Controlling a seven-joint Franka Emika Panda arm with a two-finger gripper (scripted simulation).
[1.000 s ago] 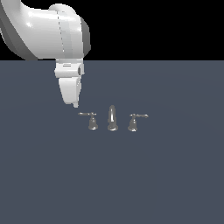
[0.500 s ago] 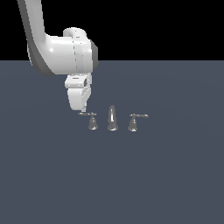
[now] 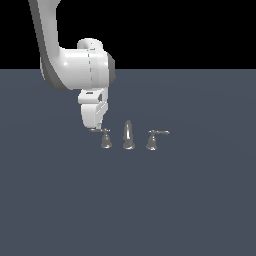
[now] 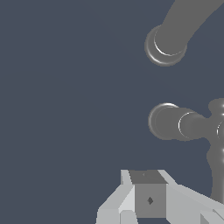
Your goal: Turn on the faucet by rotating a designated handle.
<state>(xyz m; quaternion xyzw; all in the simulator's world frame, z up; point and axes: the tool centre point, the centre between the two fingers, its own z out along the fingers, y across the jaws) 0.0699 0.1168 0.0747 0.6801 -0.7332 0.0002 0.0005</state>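
The small chrome faucet stands on the dark grey surface in the exterior view: an upright spout [image 3: 128, 135], the handle [image 3: 106, 140] with its thin lever pointing to the exterior view's left, and a twin handle [image 3: 152, 140] with its lever pointing right. My gripper [image 3: 95, 127] hangs from the white arm with its fingertips at the tip of the handle's lever. I see no gap between the fingers, and nothing is held. In the wrist view my gripper [image 4: 147, 177] sits beside the handle [image 4: 168, 121]; the spout [image 4: 165, 45] lies beyond it.
The flat dark grey surface [image 3: 190, 200] spreads all around the faucet. The big white arm link [image 3: 82, 67] hangs above and to the exterior view's left of the handle.
The arm has swung towards the exterior view's right and lowered, bringing my gripper from left of the faucet down to the lever tip. The faucet pieces have not visibly turned.
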